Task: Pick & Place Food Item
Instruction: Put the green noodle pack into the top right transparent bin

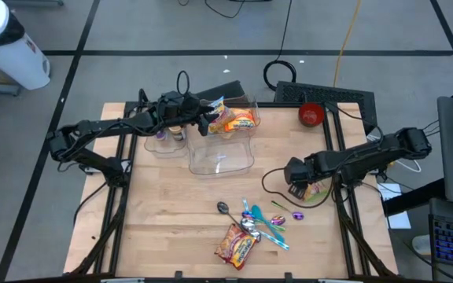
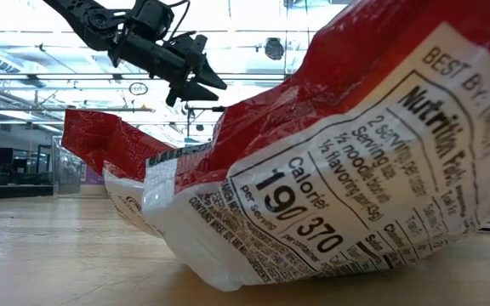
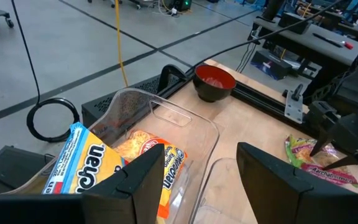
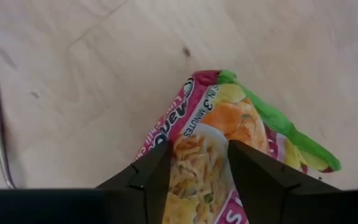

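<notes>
Filling the low view from edge to edge, a red-and-white noodle packet (image 2: pixel 330 178) lies on the wooden table (image 1: pixel 171 220), its nutrition panel turned to the lens. My right gripper (image 4: pixel 197 168) is down at the table's right side, its two dark fingers (image 4: pixel 145 177) straddling a pink-and-green noodle packet (image 4: pixel 222 124); they bracket the packet's middle and are closing, not yet pressed against the wrapper. Just beside that gripper, toward the table's near edge, lie a spoon (image 1: pixel 223 207), some teal and purple utensils (image 1: pixel 267 224) and the red packet.

My left gripper (image 3: pixel 197 180) hangs above the clear plastic bin (image 1: pixel 222 153) at the far side of the table, fingers (image 3: pixel 138 180) parted with nothing between them. Directly beneath it, inside the bin, sit a blue-and-yellow packet (image 3: pixel 82 165) and an orange noodle packet (image 3: pixel 151 158). Beyond the bin, well apart from both of my grippers, a red bowl (image 1: pixel 311 115) stands near the table's far right corner.
</notes>
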